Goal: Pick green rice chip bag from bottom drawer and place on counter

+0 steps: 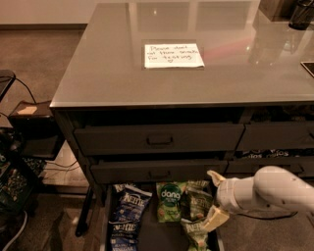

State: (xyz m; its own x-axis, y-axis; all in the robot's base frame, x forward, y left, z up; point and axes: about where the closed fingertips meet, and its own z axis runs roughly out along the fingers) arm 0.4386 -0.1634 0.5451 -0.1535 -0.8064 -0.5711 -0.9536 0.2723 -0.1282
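The green rice chip bag (170, 202), bright green with white "dang" lettering, lies in the open bottom drawer (152, 238) between other bags. My gripper (209, 200) comes in from the right on a white arm. It hovers at the drawer's right side over the olive bags, just right of the green bag. Its two cream fingers (214, 177) are spread apart with nothing between them. The glossy grey counter (108, 73) above carries a white handwritten note (173, 55).
Dark blue Kettle bags (128, 211) lie at the drawer's left and olive Kettle bags (196, 230) at its right. Two closed drawers with recessed handles (159, 139) sit above. A dark cup (300, 14) stands at the counter's back right. Cables and boxes (24, 147) crowd the floor left.
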